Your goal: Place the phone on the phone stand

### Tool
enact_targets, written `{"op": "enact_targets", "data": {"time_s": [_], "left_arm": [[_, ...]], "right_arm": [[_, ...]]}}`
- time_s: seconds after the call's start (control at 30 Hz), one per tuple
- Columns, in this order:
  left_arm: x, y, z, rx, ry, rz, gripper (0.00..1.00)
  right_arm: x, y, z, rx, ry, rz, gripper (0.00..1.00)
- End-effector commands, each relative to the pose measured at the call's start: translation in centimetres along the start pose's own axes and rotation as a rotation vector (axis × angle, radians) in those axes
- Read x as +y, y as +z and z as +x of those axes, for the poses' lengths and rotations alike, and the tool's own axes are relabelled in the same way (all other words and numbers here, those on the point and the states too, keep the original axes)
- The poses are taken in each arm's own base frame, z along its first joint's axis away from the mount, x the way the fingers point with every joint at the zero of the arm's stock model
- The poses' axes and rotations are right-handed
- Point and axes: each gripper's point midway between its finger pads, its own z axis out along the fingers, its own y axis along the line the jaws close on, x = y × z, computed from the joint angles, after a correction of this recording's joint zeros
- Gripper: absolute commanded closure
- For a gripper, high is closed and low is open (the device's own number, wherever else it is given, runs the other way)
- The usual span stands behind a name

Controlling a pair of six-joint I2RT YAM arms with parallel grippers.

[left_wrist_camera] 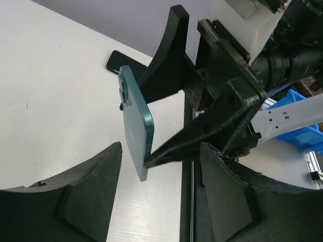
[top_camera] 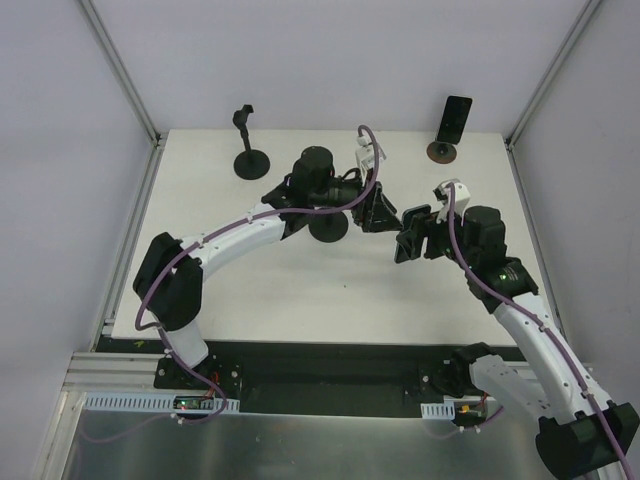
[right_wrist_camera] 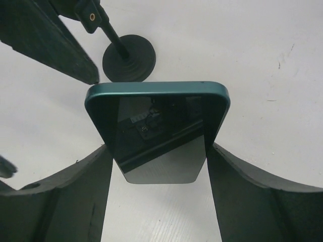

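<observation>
My right end effector (right_wrist_camera: 159,147) is pinching a slim teal-green smartphone (right_wrist_camera: 156,101) across its width, one dark finger against each long edge. In the right wrist view the phone fills the centre of the frame, its glossy screen facing the camera and mirroring parts of my wrist. It is off the white surface (right_wrist_camera: 262,60), held in the air.

Past the phone's far edge, in the upper left of that frame, stands a black phone stand with a round base (right_wrist_camera: 128,61). Its thin stem leans away toward the top left corner. The phone is close to the stand but not on it.

My left end effector (left_wrist_camera: 161,146) is spread wide and grips nothing. In the left wrist view its two fingers rise from the bottom corners of the frame, and the phone appears edge-on between and beyond them, tilted, with the right fingers clamped on it from the right side of the frame.

From above, both end effectors meet near the middle of the surface, left one to the left. At the upper left a second black stand with a round foot (top_camera: 247,150) stands alone. At the upper right a dark phone (top_camera: 456,118) is propped upright on a small brown round base (top_camera: 442,151).
</observation>
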Motion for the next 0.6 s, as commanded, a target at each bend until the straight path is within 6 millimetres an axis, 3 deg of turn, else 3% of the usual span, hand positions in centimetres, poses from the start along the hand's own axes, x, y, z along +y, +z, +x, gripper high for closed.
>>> {"op": "enact_targets", "data": {"time_s": [0.0,0.33,0.57], "left_arm": [[-0.4,1.1,-2.6,-0.064,0.078,0.001,0.40],[1.6,3.0,-1.9,-0.039,0.084,-0.154,0.58],[0.0,4.6,-1.5,-0.013,0.088,-0.078,0.66]], "right_arm": [[1.2,-1.2,-3.4,-0.083,-0.014,-0.018,0.99],[1.0,-2.1,-4.2,-0.109,0.007,0.105,0.99],[1.3,-2.2,-4.9,-0.138,-0.030,0.162,0.99]]}}
